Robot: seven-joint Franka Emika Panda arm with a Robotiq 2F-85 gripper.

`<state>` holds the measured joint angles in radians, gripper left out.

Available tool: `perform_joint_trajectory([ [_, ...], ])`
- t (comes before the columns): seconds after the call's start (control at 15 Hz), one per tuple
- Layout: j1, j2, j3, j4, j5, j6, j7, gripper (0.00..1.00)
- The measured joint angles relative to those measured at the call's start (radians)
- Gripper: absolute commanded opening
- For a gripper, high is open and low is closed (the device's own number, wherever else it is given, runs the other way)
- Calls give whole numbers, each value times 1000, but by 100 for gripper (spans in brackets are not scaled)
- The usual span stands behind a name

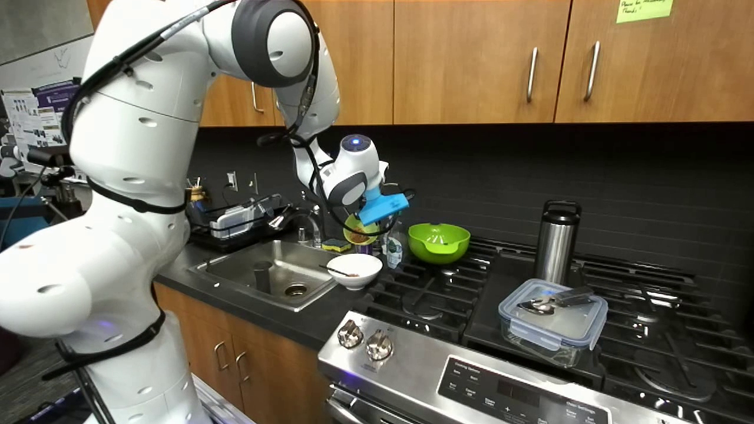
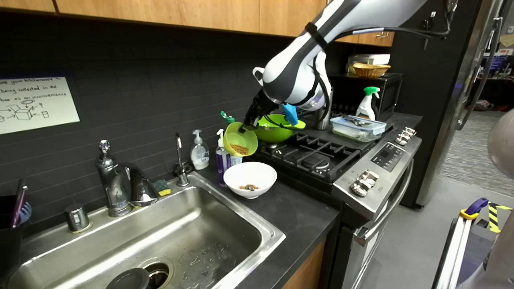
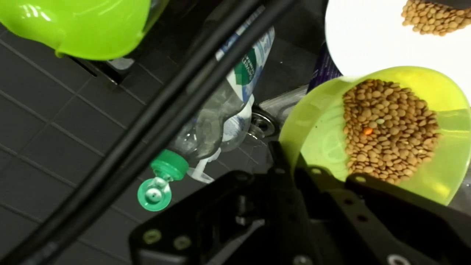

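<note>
Black tiles (image 2: 160, 96) back the counter (image 2: 299, 210), and we see wooden cupboards (image 1: 477, 59) above it. We find the gripper (image 3: 290, 160) clamped on the rim of a small green bowl (image 2: 237, 136), tilted in the air over the counter between the sink (image 2: 275, 237) and the stove (image 1: 412, 365); brown lentils (image 3: 392, 136) lie along its lower side. Lower down, beside the sink's edge, a white bowl (image 2: 247, 170) stands upright with a smaller heap of lentils (image 3: 434, 20) inside. Nearer the counter's back edge we notice a purple soap bottle (image 2: 222, 162). On the stove, a large green bowl (image 1: 439, 238) sits at the back corner nearest the sink, a lidded glass box (image 1: 533, 343) rests toward the front edge, and a steel flask (image 1: 556, 250) stands behind it. Past the stove, we make out a spray bottle (image 2: 365, 108) and a microwave (image 2: 391, 90) topped by a wicker basket (image 2: 371, 73).
</note>
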<state>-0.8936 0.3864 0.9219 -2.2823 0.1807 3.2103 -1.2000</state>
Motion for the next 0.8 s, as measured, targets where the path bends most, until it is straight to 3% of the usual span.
perform_joint_trajectory([
  [0.47, -100, 20, 101, -8, 12, -92, 41, 1],
  [0.6, -206, 30, 205, -19, 50, -90, 26, 1],
  [0.8, -426, 35, 390, -44, 64, -90, 14, 1],
])
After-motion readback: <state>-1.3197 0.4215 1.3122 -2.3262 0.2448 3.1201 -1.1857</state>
